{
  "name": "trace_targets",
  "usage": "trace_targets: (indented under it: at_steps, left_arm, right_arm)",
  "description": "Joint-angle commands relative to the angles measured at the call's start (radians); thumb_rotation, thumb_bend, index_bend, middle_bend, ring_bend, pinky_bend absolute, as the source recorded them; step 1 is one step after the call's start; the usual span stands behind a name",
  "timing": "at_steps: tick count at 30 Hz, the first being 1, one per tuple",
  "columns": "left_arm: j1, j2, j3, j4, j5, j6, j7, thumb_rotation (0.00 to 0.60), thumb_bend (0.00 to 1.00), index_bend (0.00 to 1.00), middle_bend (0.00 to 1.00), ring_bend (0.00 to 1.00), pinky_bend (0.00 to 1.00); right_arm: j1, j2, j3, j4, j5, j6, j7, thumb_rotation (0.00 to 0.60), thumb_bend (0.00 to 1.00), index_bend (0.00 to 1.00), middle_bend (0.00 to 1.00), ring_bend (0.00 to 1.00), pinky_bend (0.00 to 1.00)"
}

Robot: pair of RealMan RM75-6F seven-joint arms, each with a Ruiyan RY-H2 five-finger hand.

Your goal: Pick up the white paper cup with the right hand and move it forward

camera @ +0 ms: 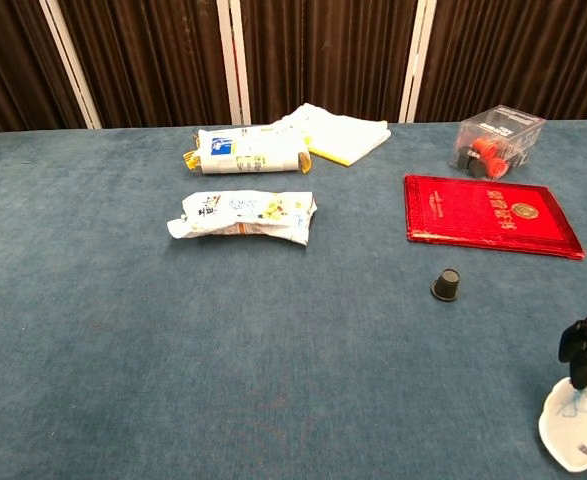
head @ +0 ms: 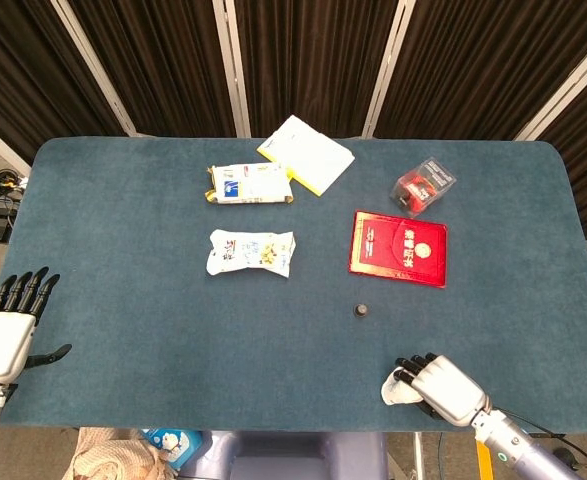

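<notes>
Gripping the white paper cup (head: 393,388) at the near edge of the blue worktop (head: 123,250), the robot's right hand (head: 439,388) readies a lift.

Dark fingers (camera: 585,342) curl over the cup's far side, tipping it toward the robot, which suggests a grasp not yet settled upright. Ahead, a small black cap (head: 360,311) and a red booklet (head: 399,247) lie in the forward path, so the carry likely needs height or a sidestep. At the worktop's other corner, the left hand (head: 5,335) hangs empty, fingers spread, clear of the work.
</notes>
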Motion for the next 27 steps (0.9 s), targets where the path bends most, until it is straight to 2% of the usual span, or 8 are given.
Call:
trace_targets:
  at_steps: [1, 6, 14, 18, 27]
  left_arm:
    - [0.0, 0.0, 0.0, 0.0, 0.0, 0.0, -0.001, 0.6, 0.0, 0.0, 0.0, 0.0, 0.0]
    - [0.0, 0.0, 0.0, 0.0, 0.0, 0.0, -0.001, 0.6, 0.0, 0.0, 0.0, 0.0, 0.0]
    - [-0.001, 0.0, 0.0, -0.002, -0.003, -0.003, -0.002, 0.6, 0.0, 0.0, 0.0, 0.0, 0.0]
    - [-0.002, 0.0, 0.0, -0.004, -0.005, -0.005, -0.003, 0.6, 0.0, 0.0, 0.0, 0.0, 0.0]
    - [-0.005, 0.0, -0.003, -0.006, -0.009, -0.009, -0.004, 0.6, 0.0, 0.0, 0.0, 0.0, 0.0]
  right_arm:
    - [0.001, 0.0, 0.002, -0.003, 0.002, 0.006, -0.004, 0.6, 0.45, 0.38, 0.28, 0.35, 0.5]
    - [0.008, 0.009, 0.031, -0.025, 0.019, 0.035, -0.011, 0.6, 0.45, 0.38, 0.28, 0.35, 0.5]
    - [0.034, 0.021, 0.128, -0.055, 0.105, 0.055, -0.043, 0.6, 0.45, 0.38, 0.28, 0.35, 0.5]
    - [0.049, 0.007, 0.16, -0.054, 0.151, 0.041, -0.052, 0.6, 0.45, 0.38, 0.28, 0.35, 0.5]
    - [0.082, -0.07, 0.193, 0.001, 0.214, -0.004, -0.08, 0.6, 0.45, 0.38, 0.28, 0.35, 0.5]
